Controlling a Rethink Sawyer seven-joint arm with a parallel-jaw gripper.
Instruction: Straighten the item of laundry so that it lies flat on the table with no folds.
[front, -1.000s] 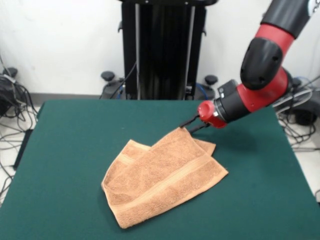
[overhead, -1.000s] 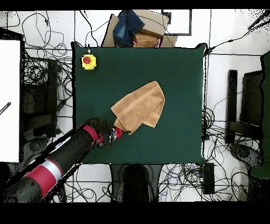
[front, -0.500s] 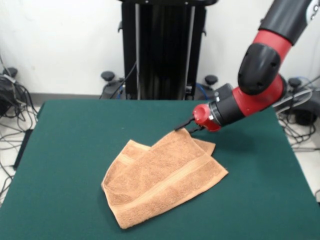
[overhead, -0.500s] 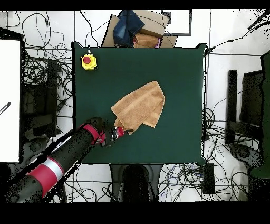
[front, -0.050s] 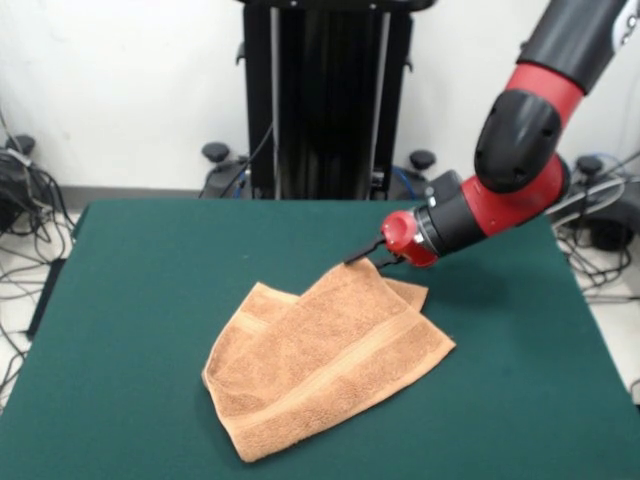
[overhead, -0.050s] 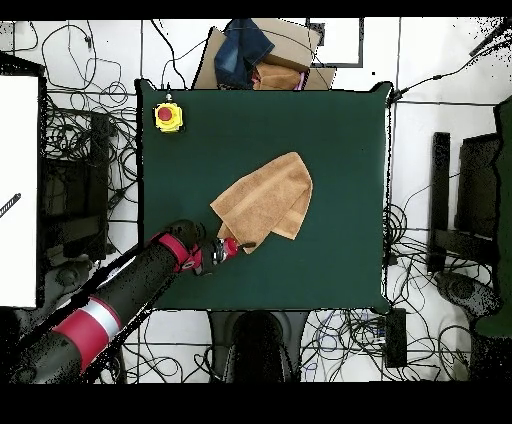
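Observation:
The item of laundry (front, -0.050s: 320, 360), a peach-orange towel, lies folded over itself near the middle of the green table (front, -0.050s: 140, 300). Its upper layer rises to a raised corner at the far right, and a lower layer sticks out beneath it. My gripper (front, -0.050s: 363, 256) comes in low from the right and is open at that raised corner. From overhead, the towel (overhead, -0.050s: 270, 200) spreads up and to the right of the gripper (overhead, -0.050s: 238, 245), whose thin black fingers are at the towel's lower tip.
A yellow box with a red button (overhead, -0.050s: 168, 117) sits on the table's corner in the overhead view. A cardboard box with blue cloth (overhead, -0.050s: 258, 55) lies beyond the table edge. Cables cover the floor all around.
The gripper has slid a little to the left in the front view, taking the towel's raised corner with it. The rest of the towel has barely moved.

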